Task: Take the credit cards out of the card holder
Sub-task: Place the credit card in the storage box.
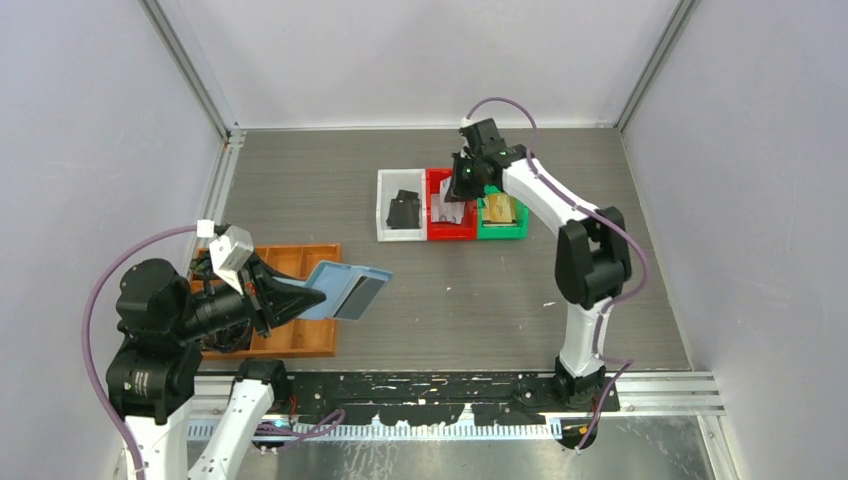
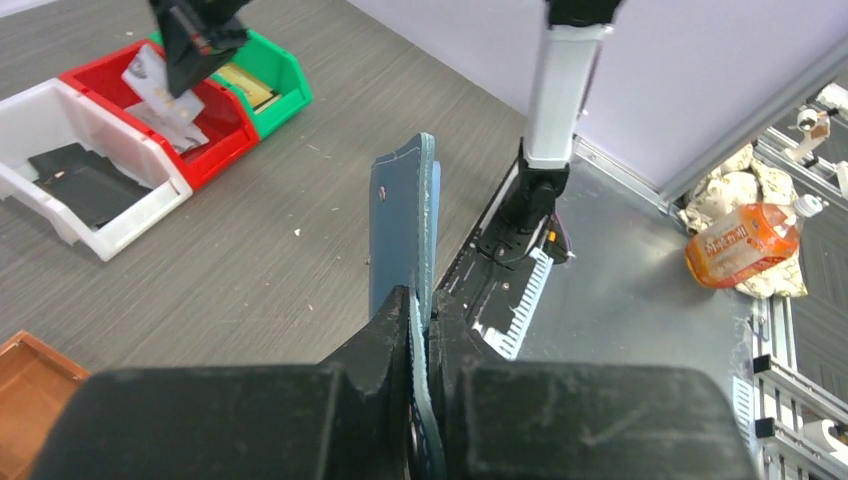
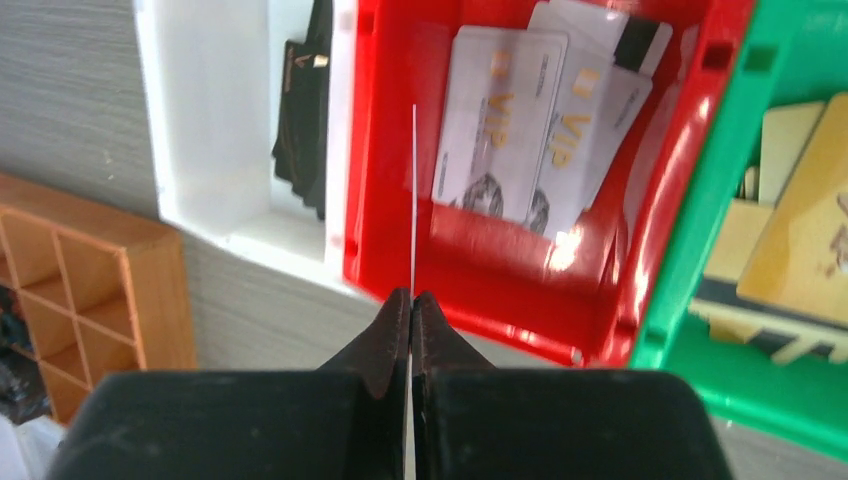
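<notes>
one grey table (image 1: 450, 300) carries everything, and two arms stand at its near edge. one brown wooden tray (image 1: 305, 262) with open compartments lies at the left, partly hidden under the left arm. three small bins sit farther back in a touching row: a white bin (image 1: 381, 205), a red bin (image 1: 450, 237) and a green bin (image 1: 502, 234).

one teal-blue card holder (image 1: 335, 290) is off the table, held out roughly level past the tray's right edge. the left gripper (image 2: 420, 312) is clenched on its near end, and the wrist view shows it edge-on. a darker grey panel covers its far right part; whether that is a card cannot be told.

the right gripper (image 3: 412, 300) hangs over the red bin, its jaws pinched on one pale card (image 3: 413, 200), which its own camera shows only as a thin white line. below it lie at least three overlapping pale cards (image 3: 500, 120) with gold lettering. the green bin holds several gold-tan cards (image 3: 800, 250), cut off by the frame. the white bin holds black flat pieces (image 1: 403, 210), their number unclear.
</notes>
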### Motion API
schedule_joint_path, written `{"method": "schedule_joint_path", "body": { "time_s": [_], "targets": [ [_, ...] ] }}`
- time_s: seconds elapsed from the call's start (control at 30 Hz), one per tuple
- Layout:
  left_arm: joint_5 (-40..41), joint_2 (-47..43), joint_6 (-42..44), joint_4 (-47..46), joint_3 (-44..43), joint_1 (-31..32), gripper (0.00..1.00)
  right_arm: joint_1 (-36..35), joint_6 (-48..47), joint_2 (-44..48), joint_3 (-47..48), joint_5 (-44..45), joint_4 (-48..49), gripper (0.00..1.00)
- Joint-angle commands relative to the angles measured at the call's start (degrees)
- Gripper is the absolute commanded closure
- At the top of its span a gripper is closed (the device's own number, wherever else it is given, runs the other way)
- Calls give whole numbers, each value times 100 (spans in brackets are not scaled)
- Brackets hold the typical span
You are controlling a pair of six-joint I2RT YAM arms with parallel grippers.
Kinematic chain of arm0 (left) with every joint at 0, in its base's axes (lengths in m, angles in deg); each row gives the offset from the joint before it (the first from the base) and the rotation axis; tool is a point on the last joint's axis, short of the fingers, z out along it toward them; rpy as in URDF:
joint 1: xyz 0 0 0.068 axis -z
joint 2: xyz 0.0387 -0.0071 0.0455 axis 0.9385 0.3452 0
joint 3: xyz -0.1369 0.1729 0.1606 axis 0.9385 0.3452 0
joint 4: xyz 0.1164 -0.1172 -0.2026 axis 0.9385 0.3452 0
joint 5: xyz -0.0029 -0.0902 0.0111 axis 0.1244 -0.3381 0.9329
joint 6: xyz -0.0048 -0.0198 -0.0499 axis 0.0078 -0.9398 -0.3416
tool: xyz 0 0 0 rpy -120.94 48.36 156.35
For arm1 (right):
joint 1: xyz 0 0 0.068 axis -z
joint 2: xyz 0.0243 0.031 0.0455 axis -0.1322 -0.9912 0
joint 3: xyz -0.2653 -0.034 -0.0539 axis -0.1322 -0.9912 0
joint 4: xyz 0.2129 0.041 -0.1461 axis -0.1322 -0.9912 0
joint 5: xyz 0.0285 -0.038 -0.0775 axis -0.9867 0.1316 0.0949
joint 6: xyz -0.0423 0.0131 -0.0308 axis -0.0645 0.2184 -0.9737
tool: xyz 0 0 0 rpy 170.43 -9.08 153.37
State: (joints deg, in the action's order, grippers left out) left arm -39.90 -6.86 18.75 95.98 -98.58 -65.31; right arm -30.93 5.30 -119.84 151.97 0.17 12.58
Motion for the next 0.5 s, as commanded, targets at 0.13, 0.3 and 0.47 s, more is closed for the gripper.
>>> {"method": "schedule_joint_path", "body": {
  "time_s": [0.13,0.3,0.47],
  "targets": [
    [-447,-224,-65,-294,63,-10,100,-5,-437,-1298,1451,167,-485,99],
    [-428,-233,-124,-347,47,-5,100,-5,-472,-1648,1709,351,-560,93],
    [-500,-135,-104,-345,12,-8,100,0,-473,-1412,1701,675,-614,66]
  ]
}}
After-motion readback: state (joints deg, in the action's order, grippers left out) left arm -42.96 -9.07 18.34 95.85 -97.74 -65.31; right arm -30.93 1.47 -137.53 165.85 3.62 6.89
